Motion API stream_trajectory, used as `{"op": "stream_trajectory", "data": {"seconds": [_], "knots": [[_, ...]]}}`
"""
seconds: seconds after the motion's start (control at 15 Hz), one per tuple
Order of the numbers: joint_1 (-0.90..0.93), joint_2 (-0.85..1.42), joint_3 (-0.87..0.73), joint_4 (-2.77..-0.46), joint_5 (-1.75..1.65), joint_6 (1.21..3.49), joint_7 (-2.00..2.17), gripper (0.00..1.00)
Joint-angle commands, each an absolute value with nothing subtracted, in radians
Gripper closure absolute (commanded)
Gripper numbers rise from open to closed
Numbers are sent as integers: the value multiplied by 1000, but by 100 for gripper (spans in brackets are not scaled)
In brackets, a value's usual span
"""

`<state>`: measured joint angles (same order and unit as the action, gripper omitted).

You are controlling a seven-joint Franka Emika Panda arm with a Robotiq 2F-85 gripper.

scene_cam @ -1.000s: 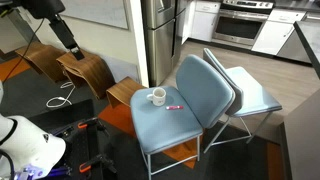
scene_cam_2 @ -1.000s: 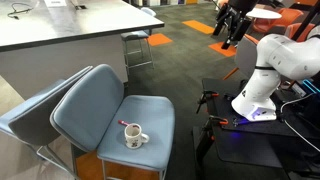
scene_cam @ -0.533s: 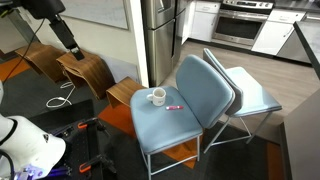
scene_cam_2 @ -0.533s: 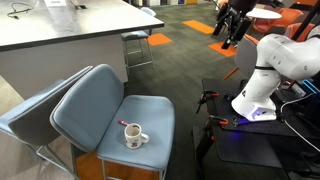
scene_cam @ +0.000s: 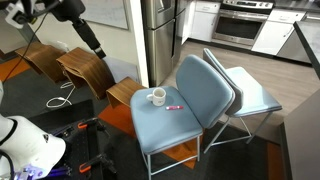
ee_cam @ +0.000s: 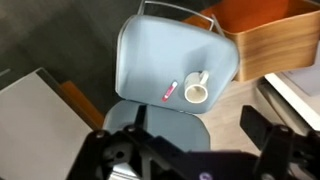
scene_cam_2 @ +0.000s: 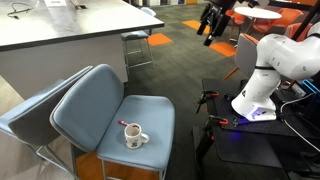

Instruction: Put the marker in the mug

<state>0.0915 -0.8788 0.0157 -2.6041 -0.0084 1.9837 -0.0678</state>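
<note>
The white mug [scene_cam: 157, 96] stands upright on the blue-grey chair seat [scene_cam: 165, 125], and the thin pink-red marker [scene_cam: 172, 106] lies flat on the seat just beside it. Both also show in the other exterior view, the mug [scene_cam_2: 135, 138] and the marker [scene_cam_2: 124, 124]. In the wrist view the marker [ee_cam: 169, 91] lies left of the mug [ee_cam: 195, 92], small and far away. My gripper [scene_cam: 98, 50] hangs high in the air, well away from the chair, also seen in an exterior view [scene_cam_2: 210, 27]. In the wrist view my gripper [ee_cam: 190, 150] is open and empty, its jaws wide apart.
A second chair [scene_cam: 245, 95] stands nested behind the first. Curved wooden stools [scene_cam: 85, 72] stand on the floor under my arm. A white robot base [scene_cam_2: 270, 70] and a black cart [scene_cam_2: 250, 140] are beside the chair. A white counter [scene_cam_2: 70, 25] stands behind.
My arm has swung through the air toward the chair side over the last half second. The mug and marker have not moved.
</note>
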Motion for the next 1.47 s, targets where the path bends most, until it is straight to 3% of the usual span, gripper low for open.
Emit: {"op": "stream_trajectory", "data": {"seconds": [0.0, 0.13, 0.2, 0.6, 1.0, 1.4], "knots": [[120, -764, -38, -2546, 68, 2000, -120, 0], [124, -725, -49, -2518, 112, 1976, -131, 0], [119, -556, -88, -2488, 118, 2071, -188, 0], [103, -123, -149, -2324, 207, 2214, -326, 0], [38, 314, -47, -1980, 279, 2252, -278, 0], [22, 546, 23, -1811, 259, 2291, -144, 0]]}}
